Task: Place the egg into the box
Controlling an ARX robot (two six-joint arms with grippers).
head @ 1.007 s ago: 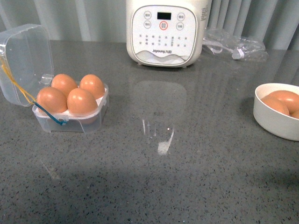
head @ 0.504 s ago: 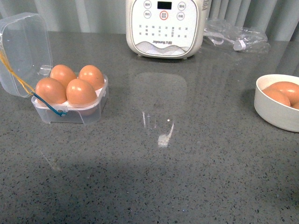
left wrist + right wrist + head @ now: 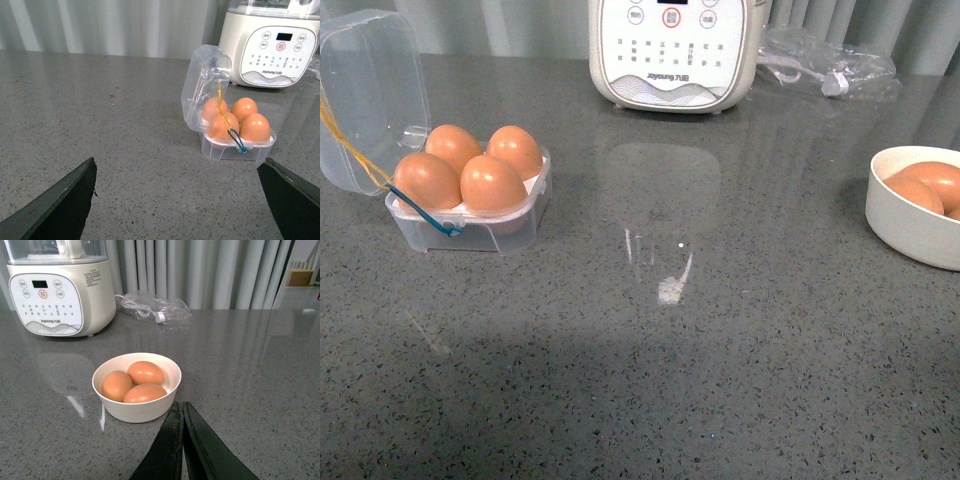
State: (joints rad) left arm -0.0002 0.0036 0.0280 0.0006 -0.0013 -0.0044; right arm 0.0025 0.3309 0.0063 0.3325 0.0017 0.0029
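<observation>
Four orange-brown eggs in clear plastic four-slot box (every slot filled), round white bowl edge-cropped, left gripper spread, right gripper pressed together.

The left gripper showed two dark charcoal fingers, flat, matte and wedge-shaped, tapering to blunt tips. The right gripper had slim black fingers narrowing to fine points, with a faint sheen.
</observation>
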